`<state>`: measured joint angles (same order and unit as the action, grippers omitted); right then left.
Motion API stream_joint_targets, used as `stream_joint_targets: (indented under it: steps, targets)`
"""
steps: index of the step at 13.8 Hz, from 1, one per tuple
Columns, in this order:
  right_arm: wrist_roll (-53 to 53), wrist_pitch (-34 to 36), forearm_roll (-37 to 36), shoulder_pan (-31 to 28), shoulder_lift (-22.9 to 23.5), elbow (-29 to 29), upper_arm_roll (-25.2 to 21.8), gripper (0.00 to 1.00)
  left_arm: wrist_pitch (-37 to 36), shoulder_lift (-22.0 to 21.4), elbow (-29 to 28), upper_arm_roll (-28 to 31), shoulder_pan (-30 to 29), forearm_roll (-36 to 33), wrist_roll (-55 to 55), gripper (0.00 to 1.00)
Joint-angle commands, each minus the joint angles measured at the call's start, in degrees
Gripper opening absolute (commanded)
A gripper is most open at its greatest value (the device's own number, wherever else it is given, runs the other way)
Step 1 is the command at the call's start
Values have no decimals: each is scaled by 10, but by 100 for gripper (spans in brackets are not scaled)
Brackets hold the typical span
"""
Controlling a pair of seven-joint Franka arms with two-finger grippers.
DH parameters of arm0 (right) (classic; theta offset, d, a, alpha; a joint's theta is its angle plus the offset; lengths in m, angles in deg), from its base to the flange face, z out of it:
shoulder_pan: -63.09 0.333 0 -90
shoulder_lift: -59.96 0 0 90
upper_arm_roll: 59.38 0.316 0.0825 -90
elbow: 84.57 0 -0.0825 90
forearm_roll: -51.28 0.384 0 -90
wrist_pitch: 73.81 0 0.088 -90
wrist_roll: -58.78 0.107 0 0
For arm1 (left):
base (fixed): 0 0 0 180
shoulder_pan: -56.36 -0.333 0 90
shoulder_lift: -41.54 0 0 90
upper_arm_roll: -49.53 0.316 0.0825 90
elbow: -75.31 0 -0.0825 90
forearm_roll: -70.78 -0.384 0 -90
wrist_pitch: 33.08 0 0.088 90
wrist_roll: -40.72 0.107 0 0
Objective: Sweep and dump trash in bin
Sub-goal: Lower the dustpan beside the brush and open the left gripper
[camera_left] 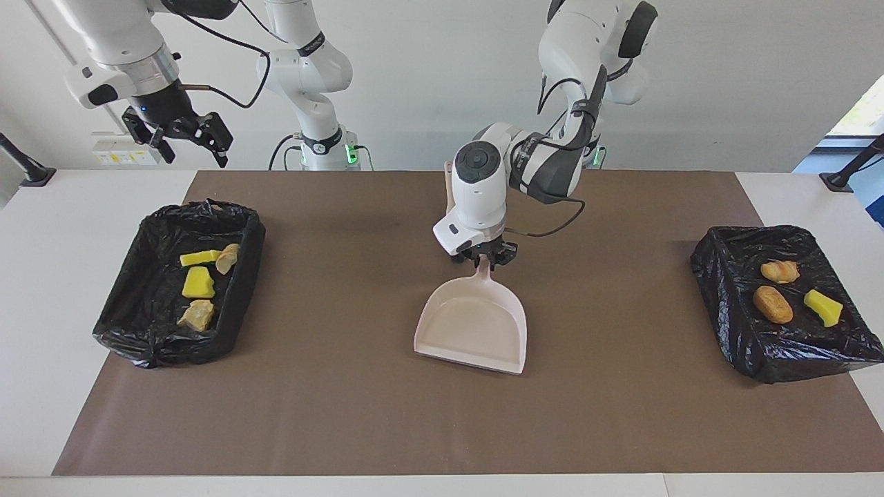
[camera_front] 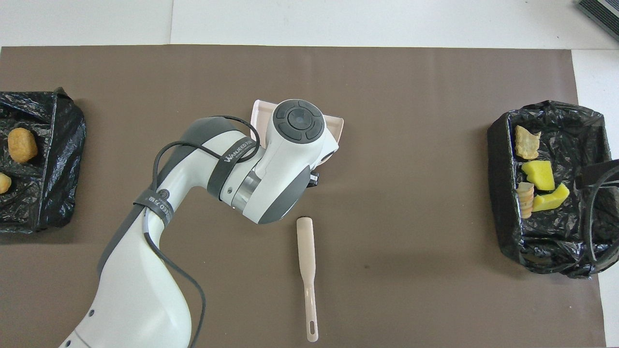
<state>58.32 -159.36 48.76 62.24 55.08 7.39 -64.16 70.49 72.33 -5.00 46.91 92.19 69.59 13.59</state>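
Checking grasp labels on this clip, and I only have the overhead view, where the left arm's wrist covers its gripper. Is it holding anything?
Observer: Yes, the left gripper is shut on the handle of the dustpan.
Operator: Anything in the pan?
Observer: No, it is empty.
Operator: And the right gripper? I can't see it at all.
Observer: The right gripper is open, holding nothing, raised over the right arm's end of the table.

Mat (camera_left: 359,414) free of food between the bins. Mid-table blocked: dustpan (camera_left: 473,328), left gripper (camera_left: 485,258) clamping its handle, brush (camera_front: 306,261) alongside.
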Motion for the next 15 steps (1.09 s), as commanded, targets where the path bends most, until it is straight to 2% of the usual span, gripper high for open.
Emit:
stream_joint_targets:
  steps: [1,6,7,9,10,11,13,15]
  targets:
    - [-11,-16,-1,-3,-1,-3,-1,100,-15,51,83,15,10,29,-54,0]
    - [22,6,6,6,-22,19,0,100,0,52,77,12,30,31,-54,0]
    - [20,6,6,6,-22,18,0,100,4,52,71,12,30,33,-51,8]
    - [17,4,4,6,-20,16,0,100,16,51,67,11,22,34,-48,49]
    - [17,1,4,6,-20,15,0,100,16,51,67,12,21,33,-48,78]
    - [17,-1,2,6,-18,15,0,100,14,49,65,13,20,28,-47,98]
    - [16,-8,2,5,-17,15,0,100,11,30,45,20,10,27,-21,100]
    - [4,-8,7,6,-18,15,-1,100,7,-27,-13,20,-31,26,80,100]
